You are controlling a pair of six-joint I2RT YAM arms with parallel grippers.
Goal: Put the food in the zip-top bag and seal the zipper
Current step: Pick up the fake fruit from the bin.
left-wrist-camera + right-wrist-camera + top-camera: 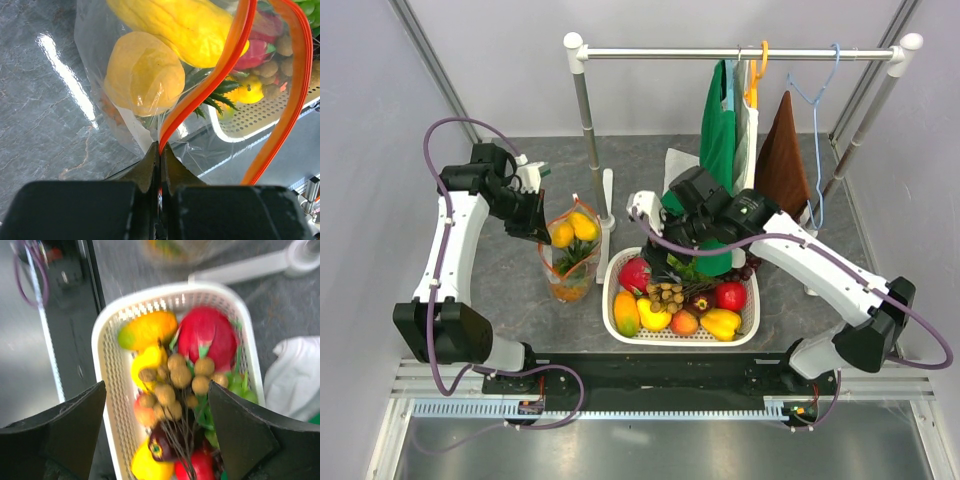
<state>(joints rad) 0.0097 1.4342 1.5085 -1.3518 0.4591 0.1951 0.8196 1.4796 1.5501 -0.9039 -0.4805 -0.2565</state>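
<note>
The zip-top bag [569, 258] stands open on the table left of the basket. Inside it lie yellow lemon-like pieces [145, 72] above an orange pineapple [569, 288] whose green crown [218, 96] shows through the plastic. My left gripper [161, 149] is shut on the orange-red zipper [212, 72] at the left end of the bag's mouth, and the strip's two sides spread apart beyond it. My right gripper [156, 387] hangs open over the basket, its fingers [75, 425] wide apart with nothing between them.
A white slotted basket [612, 300] holds several toy fruits, among them a red one [207, 337] and a brown berry cluster [175, 375]. Behind stands a clothes rail [720, 52] with a green garment [718, 130], a brown cloth [782, 160] and hangers. A white cloth [295, 375] lies by the basket.
</note>
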